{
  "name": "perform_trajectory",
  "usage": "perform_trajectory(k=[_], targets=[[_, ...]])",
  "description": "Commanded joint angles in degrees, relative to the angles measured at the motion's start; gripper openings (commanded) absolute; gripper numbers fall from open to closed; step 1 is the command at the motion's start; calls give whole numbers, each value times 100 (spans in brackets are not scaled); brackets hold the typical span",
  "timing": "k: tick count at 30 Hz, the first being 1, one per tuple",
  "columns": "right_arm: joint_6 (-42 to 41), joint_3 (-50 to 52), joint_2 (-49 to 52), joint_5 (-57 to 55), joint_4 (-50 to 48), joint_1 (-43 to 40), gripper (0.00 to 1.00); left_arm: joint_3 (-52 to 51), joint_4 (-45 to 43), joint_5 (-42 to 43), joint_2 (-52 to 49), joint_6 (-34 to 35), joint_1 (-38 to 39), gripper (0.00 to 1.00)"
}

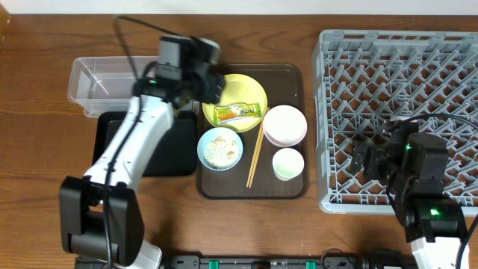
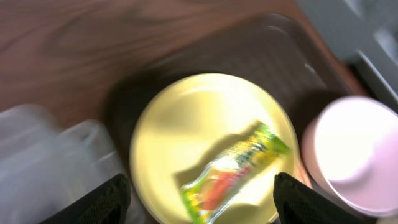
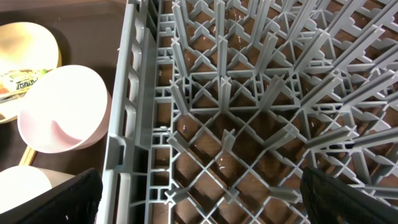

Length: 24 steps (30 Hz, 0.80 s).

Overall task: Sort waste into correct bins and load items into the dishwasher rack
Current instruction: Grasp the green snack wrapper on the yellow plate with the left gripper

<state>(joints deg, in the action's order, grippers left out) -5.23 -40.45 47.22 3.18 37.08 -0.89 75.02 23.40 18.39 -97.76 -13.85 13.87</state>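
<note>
Left claw (image 2: pixel 200 200) hangs wide open, empty, over the snack wrapper (image 2: pixel 233 167); I would lower and pinch next.

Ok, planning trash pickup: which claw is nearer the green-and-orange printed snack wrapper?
Left. The left claw hovers over the wrapper on the round yellow plate; right claw is over the grey lattice rack.

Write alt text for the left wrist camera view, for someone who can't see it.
A green-and-orange wrapper lies on a yellow plate on a brown tray, blurred, seen from above between the open left gripper's fingertips. A white bowl and a clear tub flank the plate.
</note>
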Motion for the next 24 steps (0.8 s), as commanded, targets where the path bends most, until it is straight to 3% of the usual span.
perform_trajectory(k=[1, 7, 13, 24], targets=[[-31, -111, -7, 9, 2, 92, 99, 20, 59, 192, -302, -1211, 291, 75], [-31, -111, -7, 9, 2, 92, 99, 20, 94, 166, -835, -1547, 671, 75], [-31, -111, -7, 9, 2, 92, 99, 20, 92, -391, -1298, -1757, 813, 77], [-31, -111, -7, 7, 4, 92, 99, 20, -76, -868, -1880, -1766, 811, 79]])
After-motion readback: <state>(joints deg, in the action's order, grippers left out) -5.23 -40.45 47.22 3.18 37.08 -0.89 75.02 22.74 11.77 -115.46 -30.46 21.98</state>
